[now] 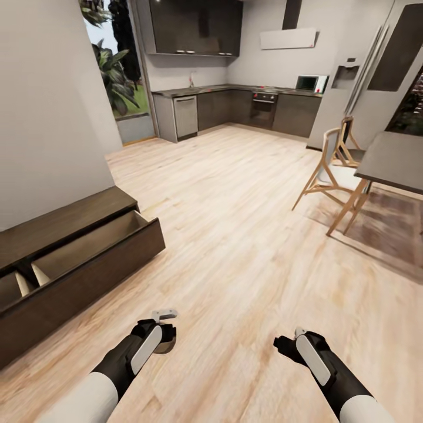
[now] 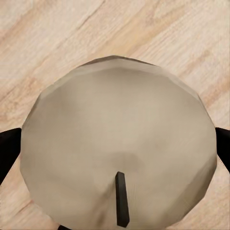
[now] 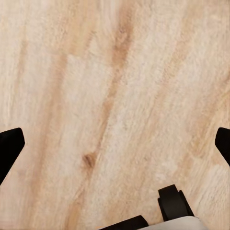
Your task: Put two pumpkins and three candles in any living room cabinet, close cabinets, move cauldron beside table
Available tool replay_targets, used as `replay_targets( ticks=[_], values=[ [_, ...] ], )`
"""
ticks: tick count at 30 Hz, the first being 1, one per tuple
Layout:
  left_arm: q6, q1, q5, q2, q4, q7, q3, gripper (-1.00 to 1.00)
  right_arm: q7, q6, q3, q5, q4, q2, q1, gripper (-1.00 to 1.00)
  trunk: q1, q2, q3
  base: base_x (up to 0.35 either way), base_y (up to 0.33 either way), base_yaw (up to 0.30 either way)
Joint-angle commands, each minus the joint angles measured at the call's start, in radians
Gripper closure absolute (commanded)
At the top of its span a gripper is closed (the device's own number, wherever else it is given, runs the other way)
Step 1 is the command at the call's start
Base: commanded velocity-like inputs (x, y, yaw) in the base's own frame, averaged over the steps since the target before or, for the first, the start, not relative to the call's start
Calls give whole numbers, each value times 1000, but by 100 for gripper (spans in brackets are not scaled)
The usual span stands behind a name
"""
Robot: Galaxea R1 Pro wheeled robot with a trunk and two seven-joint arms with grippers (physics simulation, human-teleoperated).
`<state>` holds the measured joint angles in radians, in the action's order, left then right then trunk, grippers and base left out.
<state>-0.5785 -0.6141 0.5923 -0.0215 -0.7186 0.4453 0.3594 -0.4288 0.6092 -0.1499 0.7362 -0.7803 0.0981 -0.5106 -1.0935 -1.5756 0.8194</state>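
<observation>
A cream-beige candle (image 2: 115, 120) with a short dark wick sits between my left gripper's fingers (image 2: 8, 148), and the gripper (image 1: 165, 339) is shut on it low over the plank floor. My right gripper (image 1: 283, 343) hangs open above bare floor, its fingertips (image 3: 9, 143) spread wide with nothing between them. The low dark-brown cabinet (image 1: 88, 264) stands along the left wall, ahead and left of my left gripper, with its front drawers pulled open. Pale shapes show inside the drawers, but I cannot tell what they are.
A grey wall rises behind the cabinet. To the right stand a wooden chair (image 1: 329, 176) and a dark dining table (image 1: 393, 158) on a rug. Kitchen counters (image 1: 235, 108) and a fridge line the far wall. Open plank floor (image 1: 235, 235) lies ahead.
</observation>
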Motion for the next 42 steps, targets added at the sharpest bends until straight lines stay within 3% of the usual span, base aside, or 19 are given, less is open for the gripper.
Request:
replay_targets(
  ticks=[1,20,42],
  values=[
    [-1,-1,9,0,-1,10,4,100,-10,1,-5,10,-2,2,0,-100,-1,0,1,324,0,280],
    [-1,-1,8,0,0,9,7,100,-16,-3,-8,-3,-2,-5,0,-100,-1,0,3,322,-77,281],
    [-1,-1,9,0,0,10,7,100,-17,1,-13,-8,-2,-5,-2,-100,-1,0,12,223,-192,282]
  ],
)
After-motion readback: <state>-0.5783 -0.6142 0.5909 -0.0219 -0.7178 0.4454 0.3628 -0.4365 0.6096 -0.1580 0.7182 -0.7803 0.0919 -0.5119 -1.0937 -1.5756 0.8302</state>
